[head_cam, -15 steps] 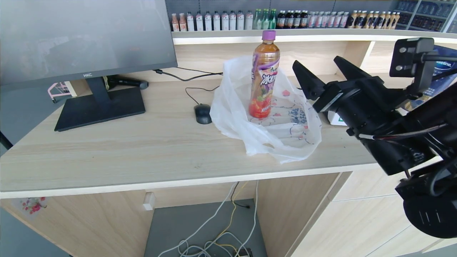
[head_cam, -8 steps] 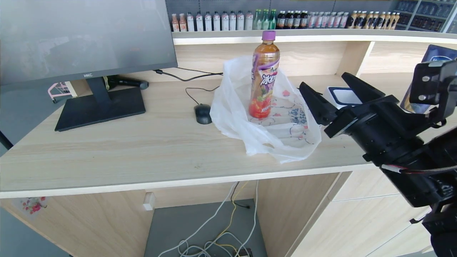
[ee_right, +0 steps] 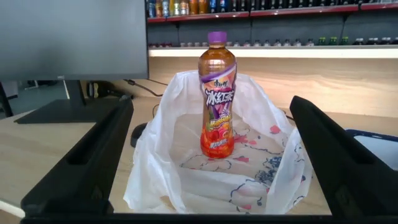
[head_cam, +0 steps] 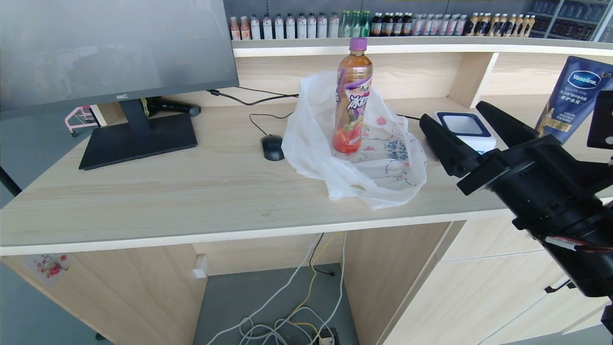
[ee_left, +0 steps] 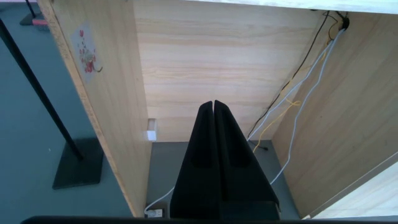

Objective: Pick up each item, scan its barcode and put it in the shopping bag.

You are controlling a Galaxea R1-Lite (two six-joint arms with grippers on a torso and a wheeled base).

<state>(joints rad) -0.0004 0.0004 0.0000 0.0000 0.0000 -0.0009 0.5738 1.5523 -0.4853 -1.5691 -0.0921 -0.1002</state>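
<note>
Head view puts my right gripper (head_cam: 452,114) just beside the right edge of the shopping bag (head_cam: 311,143), jaws spread wide and holding nothing. The bottle (head_cam: 352,100) stands upright inside the bag, ahead of this gripper and off to its left. By my reckoning that item is done with.

What I judge to be next is the tube (head_cam: 572,98). It lies to the right of my right gripper and a little beyond it, well apart from the fingertips. It stands on end, leaning slightly, so its long axis runs nearly vertical. Its foot is hidden behind my own arm, so I cannot tell what it rests on.

The scanner (head_cam: 462,125) sits on the counter (head_cam: 191,191) close under the gap of my open jaws, between the bag and the tube.

My left gripper (ee_left: 214,106) is closed with its fingers pressed together. It hangs below the counter's edge and points at the wooden panels and the cables underneath, far from everything on top. So the right arm is plainly the nearer one.

I think the move calls for swinging right and away from the bag. To grip the tube I would take it across its width from the side.
</note>
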